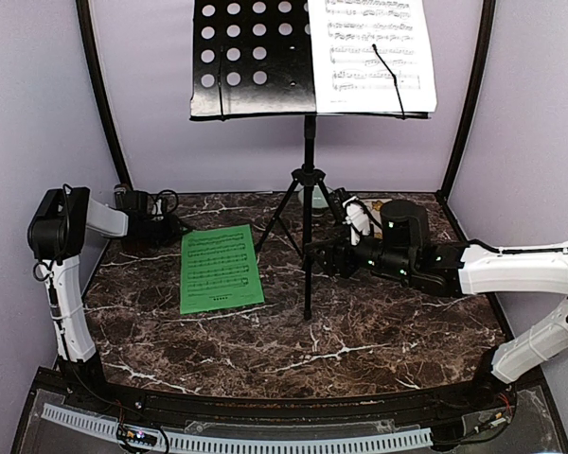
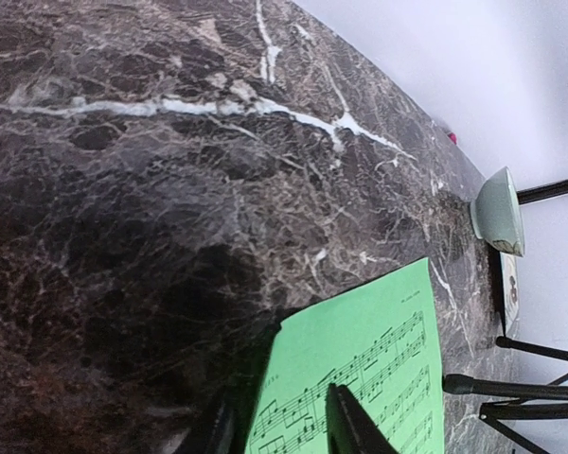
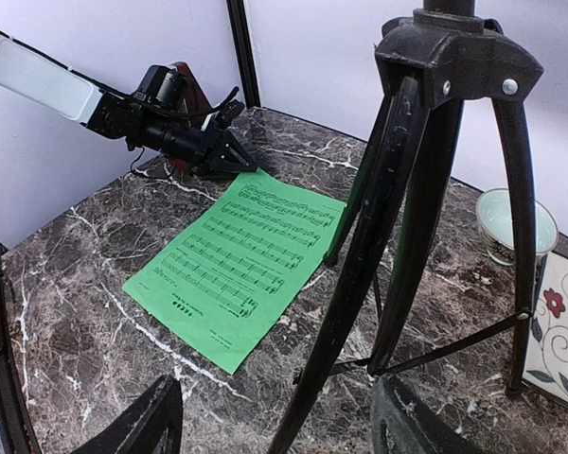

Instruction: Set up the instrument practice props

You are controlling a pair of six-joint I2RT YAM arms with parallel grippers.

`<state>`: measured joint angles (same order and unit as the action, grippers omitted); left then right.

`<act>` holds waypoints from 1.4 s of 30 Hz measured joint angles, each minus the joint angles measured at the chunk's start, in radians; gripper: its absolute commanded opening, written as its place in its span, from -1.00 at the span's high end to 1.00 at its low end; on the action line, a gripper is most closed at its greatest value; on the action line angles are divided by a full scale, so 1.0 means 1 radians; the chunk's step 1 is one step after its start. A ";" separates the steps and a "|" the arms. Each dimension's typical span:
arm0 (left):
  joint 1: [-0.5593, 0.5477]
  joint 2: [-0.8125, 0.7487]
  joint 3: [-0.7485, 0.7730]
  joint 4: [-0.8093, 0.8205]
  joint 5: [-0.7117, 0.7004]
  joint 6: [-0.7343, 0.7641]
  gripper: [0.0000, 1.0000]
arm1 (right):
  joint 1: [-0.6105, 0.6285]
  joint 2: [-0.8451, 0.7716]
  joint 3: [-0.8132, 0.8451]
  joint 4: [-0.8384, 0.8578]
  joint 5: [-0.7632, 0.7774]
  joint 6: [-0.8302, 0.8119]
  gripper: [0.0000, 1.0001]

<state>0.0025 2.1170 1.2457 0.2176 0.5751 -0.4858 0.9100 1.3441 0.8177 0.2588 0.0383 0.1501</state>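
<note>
The black music stand (image 1: 308,180) stands at mid-table on its tripod, and the white sheet (image 1: 371,47) rests on the right half of its perforated desk. The green sheet (image 1: 221,270) lies flat on the marble to the left of the tripod. My left gripper (image 2: 279,402) is low at the sheet's far left corner. One finger (image 2: 348,426) is over the paper, the other is off its edge, and a gap shows between them. My right gripper (image 3: 276,392) is open wide and straddles a tripod leg (image 3: 360,284) without touching it. The red-brown metronome (image 3: 191,85) sits in the back left corner behind the left gripper (image 3: 237,163).
A pale green bowl (image 3: 516,222) and a cream patterned tile (image 3: 563,331) lie behind the tripod on the right. The tripod's left leg ends just beside the green sheet's right edge. Black frame posts (image 1: 99,95) and lilac walls close in the back and sides.
</note>
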 measured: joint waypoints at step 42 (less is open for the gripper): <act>-0.494 -0.925 -0.061 -0.589 0.089 0.542 1.00 | 0.003 -0.080 0.246 -0.193 -0.177 -0.379 -0.99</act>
<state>-0.4911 1.1923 1.1847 -0.3710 0.6640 0.0559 0.9131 1.2636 1.0634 0.0654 -0.1387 -0.2287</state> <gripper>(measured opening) 0.010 0.995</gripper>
